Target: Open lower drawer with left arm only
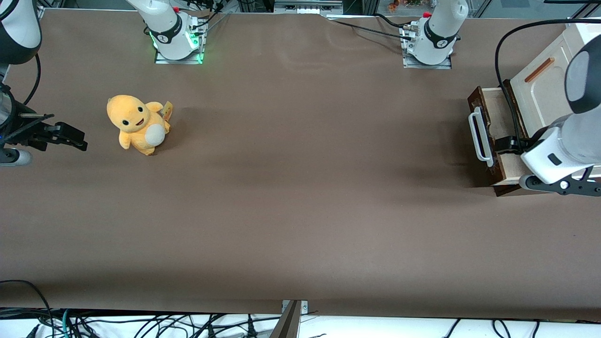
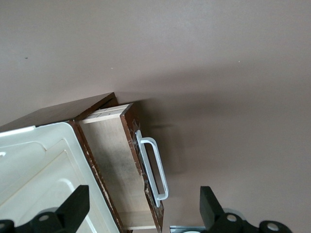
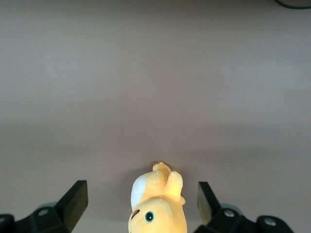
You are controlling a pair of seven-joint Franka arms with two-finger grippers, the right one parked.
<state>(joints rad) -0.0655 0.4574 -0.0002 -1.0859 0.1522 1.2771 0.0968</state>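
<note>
The left arm (image 1: 570, 141) hides part of the lower drawer (image 1: 500, 136) (its pale inside).

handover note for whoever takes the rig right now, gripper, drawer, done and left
Gripper: open, holding nothing, hanging above the lower drawer, apart from the white handle.
Lower drawer: at the working arm's end of the table, pulled partly out, pale wood inside showing and nothing seen in it.
Done: the drawer is open by a good part.
Left: probably only pulling it farther if full travel is wanted, then backing the left arm away.
</note>
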